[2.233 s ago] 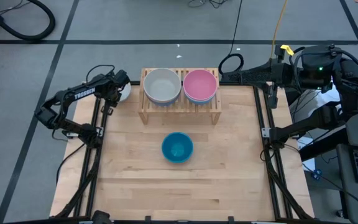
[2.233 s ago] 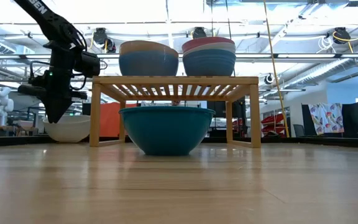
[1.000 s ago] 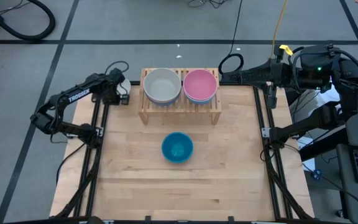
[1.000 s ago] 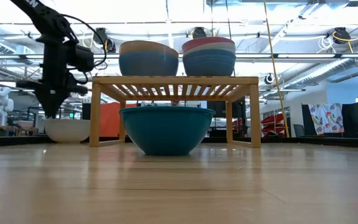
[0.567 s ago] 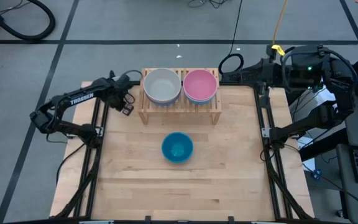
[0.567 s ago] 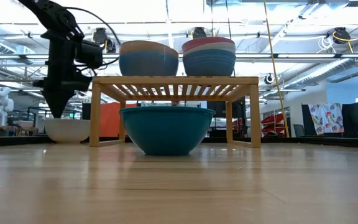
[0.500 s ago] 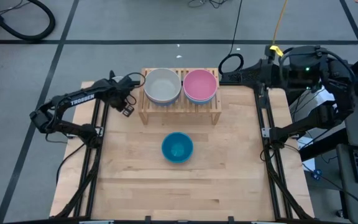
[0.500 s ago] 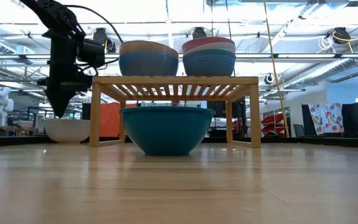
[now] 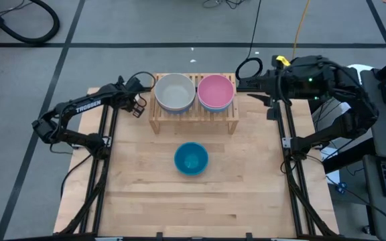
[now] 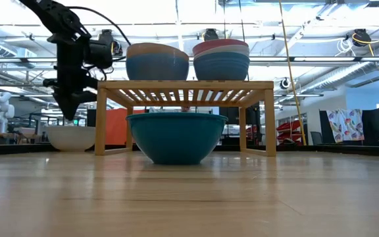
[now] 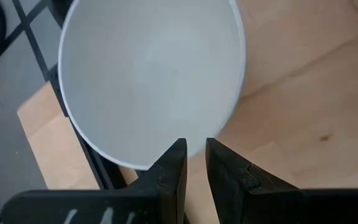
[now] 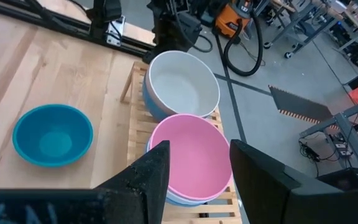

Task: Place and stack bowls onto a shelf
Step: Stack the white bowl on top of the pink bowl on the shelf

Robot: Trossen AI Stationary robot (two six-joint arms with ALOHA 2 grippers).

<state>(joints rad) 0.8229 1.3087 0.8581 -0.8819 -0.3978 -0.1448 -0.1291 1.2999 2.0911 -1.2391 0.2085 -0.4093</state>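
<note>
Far left corner of the table: a white bowl (image 10: 71, 137) sits on the tabletop (image 9: 179, 194) just left of the shelf (image 9: 194, 115), hidden under the arm in the high view but plain in the low view and filling the left wrist view (image 11: 151, 74). The left gripper (image 9: 139, 106) hangs above it, beside the shelf's left end; its fingers (image 11: 169, 168) stand a narrow gap apart, just short of the bowl's rim, with nothing between them, so it is empty and not gripping. On the shelf, left position: a stack topped by a white bowl (image 9: 175, 92), with a blue bowl (image 10: 156, 67) beneath it. Right position: a stack topped by a pink bowl (image 9: 216, 91) over a blue one (image 10: 221, 66). Near of the shelf, at mid-table, a lone teal bowl (image 9: 191, 158) rests on the wood, well apart from both arms. Far right: the right gripper (image 9: 271, 107) hovers past the shelf's right end, fingers (image 12: 145, 174) partly open and holding nothing, looking down over the pink stack. Judged step: pickup of the loose white bowl at the far left, not yet taken. Next move likely calls for the left gripper to descend so one finger goes inside the rim and one outside, pinch the thin wall, lift clear of the shelf's edge, then carry right and lower onto a stack. The teal bowl is left for afterward.
</note>
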